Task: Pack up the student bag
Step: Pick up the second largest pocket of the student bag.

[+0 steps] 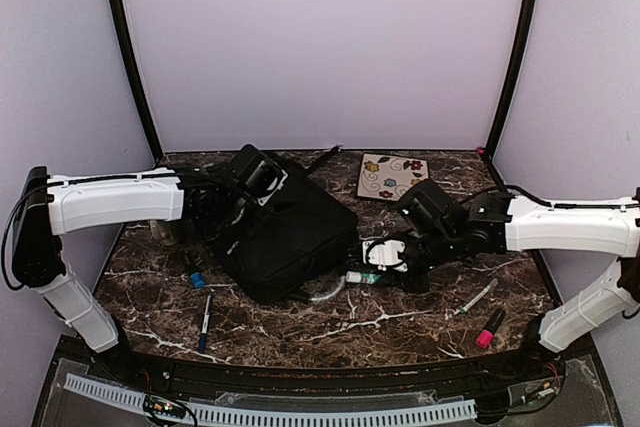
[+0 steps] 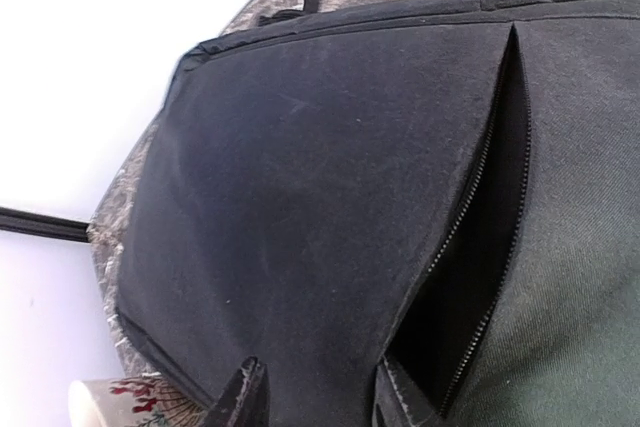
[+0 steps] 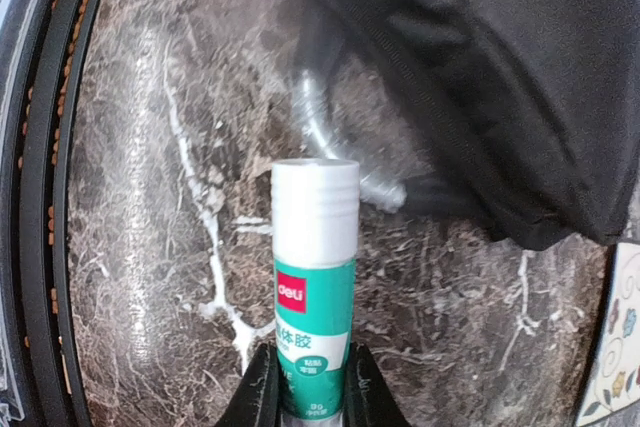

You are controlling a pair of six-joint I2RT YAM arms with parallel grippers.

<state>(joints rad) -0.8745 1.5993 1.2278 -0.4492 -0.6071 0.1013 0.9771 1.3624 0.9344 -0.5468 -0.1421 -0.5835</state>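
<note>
Student bag lies beneath the left tool.

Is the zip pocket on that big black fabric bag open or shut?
Open. The left wrist view shows the zipper of the large black fabric bag parted, its two tooth rows spread around a dark gap.

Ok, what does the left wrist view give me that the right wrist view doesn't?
Only left wrist: the unzipped pocket of the student bag, gaping, with the left claw, tips apart, on the fabric beside it. Only right wrist: the glue stick clamped in the right claw, white cap forward, and a clear curved piece poking from under the bag's edge. Both: the black bag lying on the marble table.
</note>
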